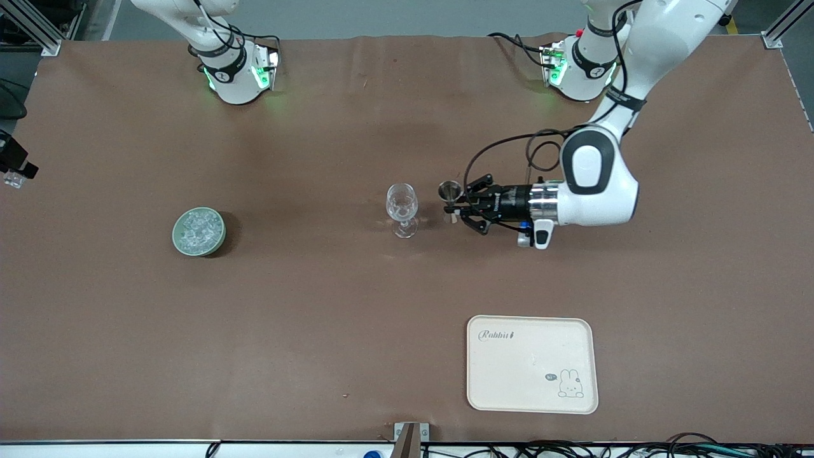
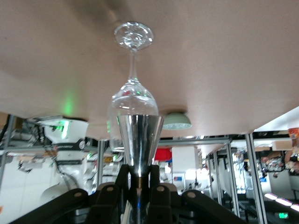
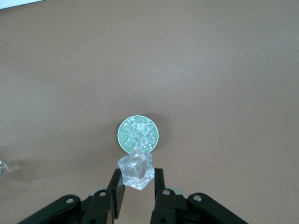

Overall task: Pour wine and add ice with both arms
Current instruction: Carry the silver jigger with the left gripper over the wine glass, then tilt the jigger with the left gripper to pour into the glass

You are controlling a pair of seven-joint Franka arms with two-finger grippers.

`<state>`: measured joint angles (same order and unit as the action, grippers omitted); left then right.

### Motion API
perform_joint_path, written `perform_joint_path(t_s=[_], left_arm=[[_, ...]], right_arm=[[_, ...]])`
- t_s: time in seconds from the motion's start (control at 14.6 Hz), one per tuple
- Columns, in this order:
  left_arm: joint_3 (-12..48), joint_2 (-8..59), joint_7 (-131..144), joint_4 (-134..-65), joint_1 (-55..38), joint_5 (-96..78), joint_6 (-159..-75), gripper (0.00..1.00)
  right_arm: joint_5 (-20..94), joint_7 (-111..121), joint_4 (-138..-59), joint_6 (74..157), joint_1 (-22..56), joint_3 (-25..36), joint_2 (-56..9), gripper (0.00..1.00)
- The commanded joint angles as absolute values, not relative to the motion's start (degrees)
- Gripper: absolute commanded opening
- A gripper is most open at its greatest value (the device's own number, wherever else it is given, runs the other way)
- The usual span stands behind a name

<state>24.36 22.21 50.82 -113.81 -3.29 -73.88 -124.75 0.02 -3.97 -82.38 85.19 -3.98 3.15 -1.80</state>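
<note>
My left gripper (image 1: 455,205) is shut on the waist of a metal jigger (image 1: 450,190), held upright right beside a clear stemmed glass (image 1: 402,208) mid-table. In the left wrist view the gripper (image 2: 139,173) clamps the jigger (image 2: 139,140) with the glass (image 2: 132,100) just past it. My right gripper (image 1: 15,170) is high up at the right arm's end of the table, shut on one ice cube (image 1: 14,180). The right wrist view shows this gripper (image 3: 137,179) pinching the cube (image 3: 136,169) well above a green bowl (image 3: 122,139) heaped with ice (image 3: 139,132).
The green bowl of ice (image 1: 199,231) stands toward the right arm's end of the table. A cream tray (image 1: 531,364) with a rabbit print lies nearer the front camera, toward the left arm's end. Brown table covering runs all around.
</note>
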Motion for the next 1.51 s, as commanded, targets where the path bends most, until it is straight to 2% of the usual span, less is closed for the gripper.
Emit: perform_joint_path(t_s=[0.0, 0.34, 1.03, 1.44], left_arm=[[25.5, 22.6, 52.8, -112.8, -5.0, -72.2, -128.8, 0.00], [28.4, 22.9, 60.0, -111.5, -5.9, -61.3, -136.2, 0.00], [30.8, 25.8, 77.4, -105.2, -7.5, -37.5, -138.0, 0.01], [33.3, 25.9, 82.3, -104.9, -8.1, -25.3, -138.0, 0.00]], right_arm=[[0.9, -3.7, -83.2, 85.7, -3.5, 3.3, -1.1, 0.01], [0.9, -3.6, -83.1, 85.9, -3.6, 3.3, -1.1, 0.01], [0.9, -4.1, -83.5, 86.6, -3.3, 3.0, -1.1, 0.01], [1.0, -4.1, -83.6, 86.6, -3.3, 3.0, -1.1, 0.01]])
